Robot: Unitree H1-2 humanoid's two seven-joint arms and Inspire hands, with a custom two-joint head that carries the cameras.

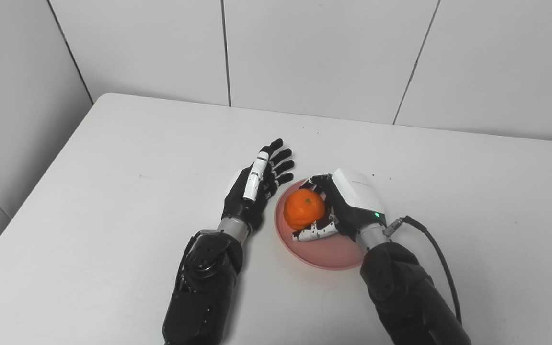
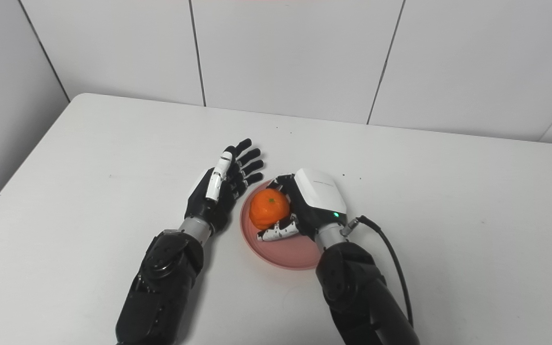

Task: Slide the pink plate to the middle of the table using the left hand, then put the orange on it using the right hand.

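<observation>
The pink plate [image 1: 321, 253] lies near the middle of the white table [image 1: 113, 158]. The orange [image 1: 304, 208] is over the plate's left part, and I cannot tell whether it touches the plate. My right hand [image 1: 345, 201] is wrapped around the orange from the right, with fingers behind it and the thumb in front. My left hand [image 1: 259, 184] is open with fingers spread, just left of the plate's rim, holding nothing. The plate's right part is hidden under my right hand and wrist.
A black cable [image 1: 436, 254] loops from my right wrist over the table. White tiled walls [image 1: 304, 52] stand behind the table's far edge. The table's left edge runs diagonally at the left.
</observation>
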